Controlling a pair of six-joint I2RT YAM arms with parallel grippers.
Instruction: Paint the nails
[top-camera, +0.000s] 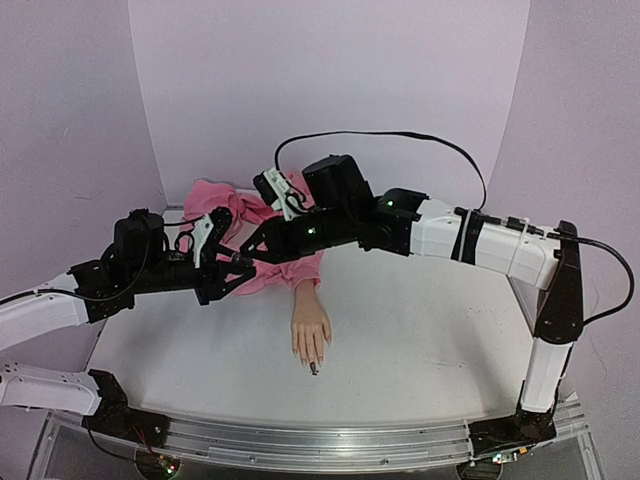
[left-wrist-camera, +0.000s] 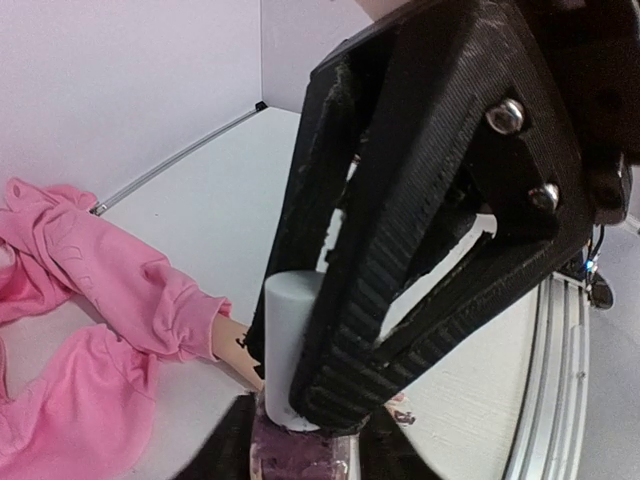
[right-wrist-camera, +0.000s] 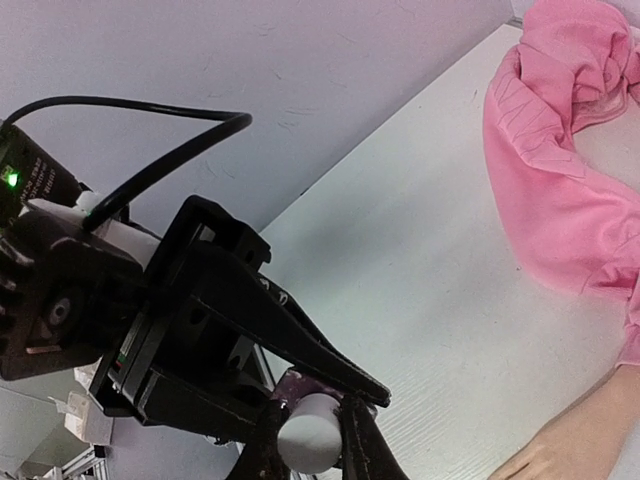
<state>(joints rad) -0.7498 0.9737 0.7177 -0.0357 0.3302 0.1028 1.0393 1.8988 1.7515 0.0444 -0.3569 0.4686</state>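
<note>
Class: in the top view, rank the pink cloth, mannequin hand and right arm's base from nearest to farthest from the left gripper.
1. Pink cloth, directly beneath the left gripper.
2. Mannequin hand, centre, to its right.
3. Right arm's base, far right, near edge.

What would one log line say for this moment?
left pincer: holds polish bottle | right pincer: grips white cap | mannequin hand: on table

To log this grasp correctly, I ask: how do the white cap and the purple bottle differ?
Colour: the cap is plain white, the bottle purple.
Holder: the right end effector grips the cap, the left end effector grips the bottle.
Visibility: the cap's side shows well, while the bottle is mostly hidden between fingers.
Shared: both are clamped, and the cap sits directly on the bottle.
</note>
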